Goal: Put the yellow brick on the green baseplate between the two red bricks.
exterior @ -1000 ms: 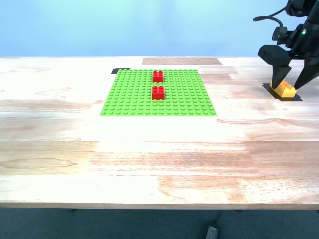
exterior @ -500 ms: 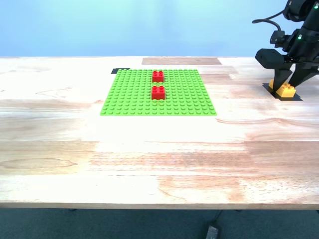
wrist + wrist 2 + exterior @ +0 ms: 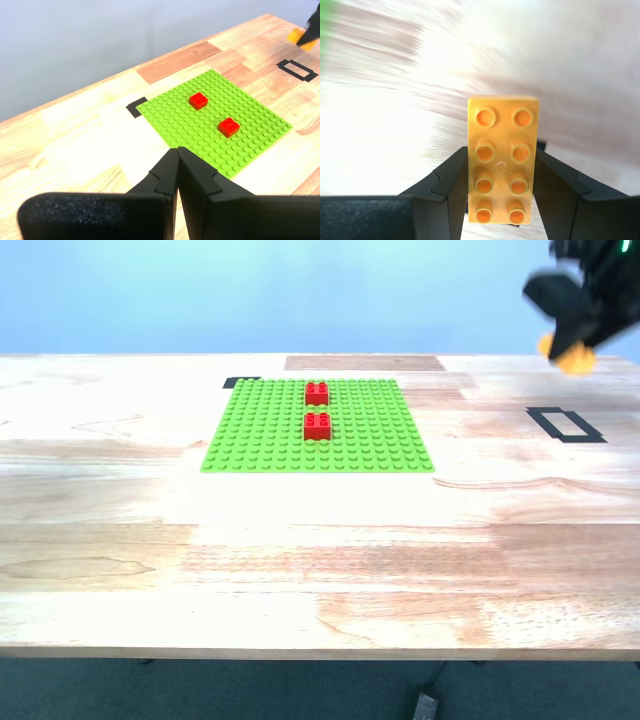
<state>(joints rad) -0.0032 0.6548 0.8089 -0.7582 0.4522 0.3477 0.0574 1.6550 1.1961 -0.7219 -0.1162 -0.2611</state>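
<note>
The yellow brick (image 3: 502, 160) sits between the fingers of my second gripper (image 3: 502, 200), which is shut on it. In the exterior view that gripper (image 3: 575, 340) is blurred and lifted above the table at the view's right, with the yellow brick (image 3: 572, 355) showing below it. The green baseplate (image 3: 260, 435) lies on the table's far middle, with two red bricks (image 3: 317, 393) (image 3: 317, 426) in a line and a gap between them. My first gripper (image 3: 177, 152) is shut and holds nothing; it hovers well short of the green baseplate (image 3: 260, 120), whose red bricks (image 3: 198, 100) (image 3: 228, 126) show beyond it.
A black tape rectangle (image 3: 565, 424) outlines bare wood at the exterior view's right. A short black tape mark (image 3: 240, 382) sits at the baseplate's far corner. A darker wood patch (image 3: 364, 363) lies behind the plate. The near table edge crosses the exterior view's bottom.
My second gripper closed on the yellow brick inside the black tape rectangle and has lifted it up off the table. The rectangle is now bare.
</note>
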